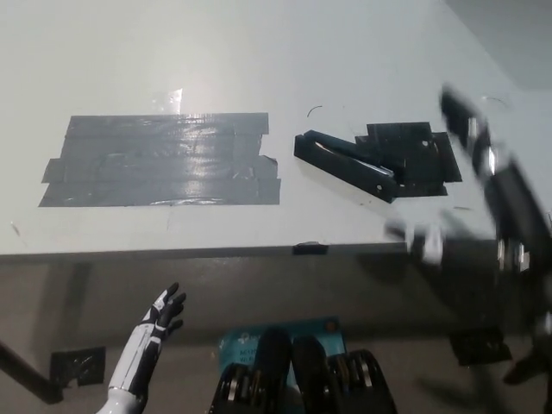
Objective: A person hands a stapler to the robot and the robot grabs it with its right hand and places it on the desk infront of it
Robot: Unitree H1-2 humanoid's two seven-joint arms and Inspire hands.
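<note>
The black stapler (343, 161) lies on the white desk (259, 52), right of the middle, its rear end on a patch of black tape (423, 153). Nothing holds it. My black right arm (496, 177) is a motion-blurred streak at the right edge. My right hand (423, 241) is a blur to the right of the stapler and apart from it. Its state is lost in the blur. My white left hand (162, 312) rests low at the lower left, in front of the desk, open and holding nothing.
A broad patch of grey tape (159, 159) covers the desk's left half. The desk's front edge (172, 252) runs across the picture, with a small black mark (309, 248) on it. No person is in view.
</note>
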